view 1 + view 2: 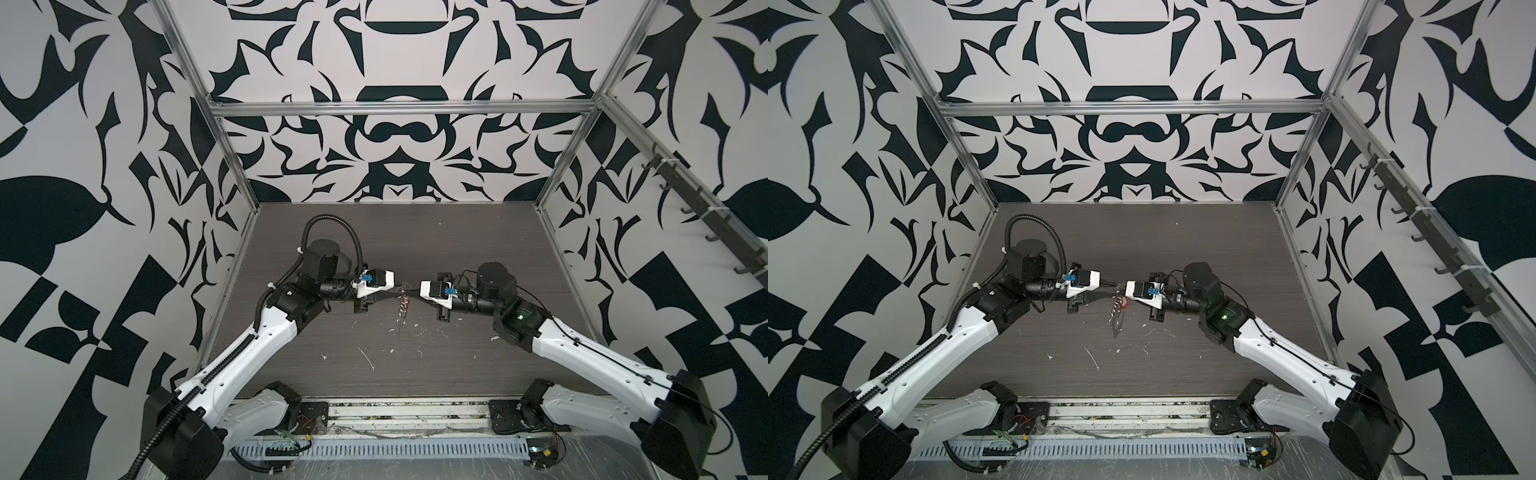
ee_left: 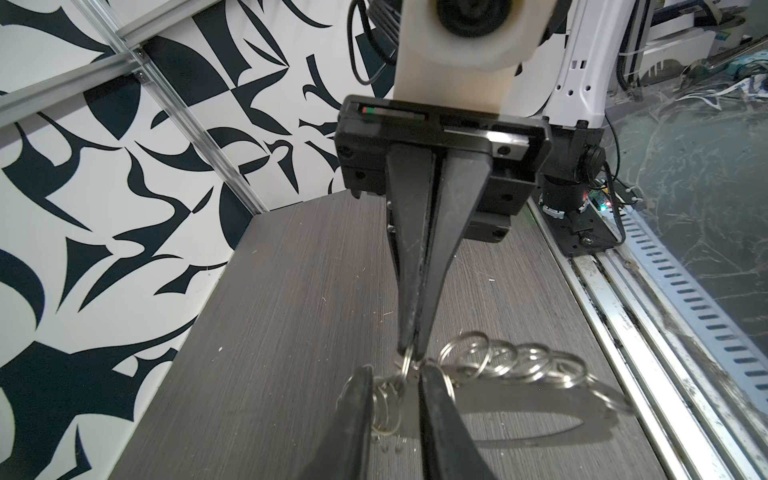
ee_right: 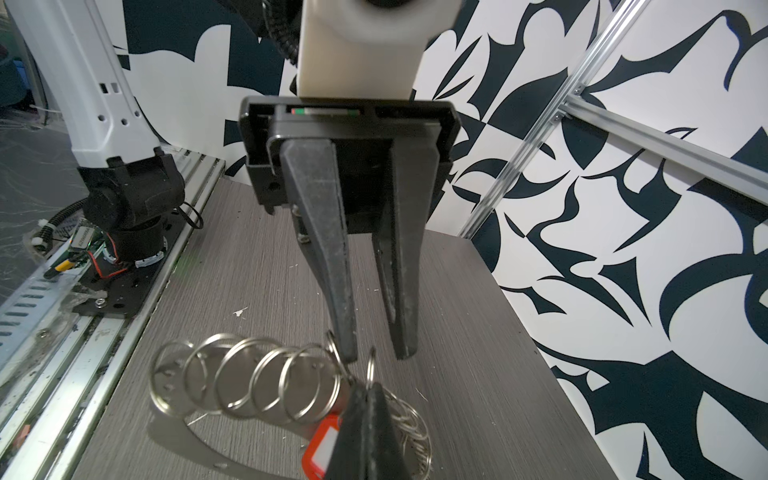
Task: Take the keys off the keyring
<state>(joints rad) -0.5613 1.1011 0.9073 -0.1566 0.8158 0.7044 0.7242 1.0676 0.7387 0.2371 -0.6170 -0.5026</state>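
Right gripper pinches the keyring chain — left gripper straddles it.

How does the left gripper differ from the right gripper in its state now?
The left gripper holds its jaws apart; the right gripper has them pressed together. The right gripper pinches a metal ring; the left gripper only has small rings loose in its gap. Both are black and tapered and face each other tip to tip.

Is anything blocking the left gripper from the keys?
Nothing visible does. The left gripper is open around the keyring bunch, and the right gripper is shut on one of its rings. A red tag hangs beside them. Single keys are hard to tell.
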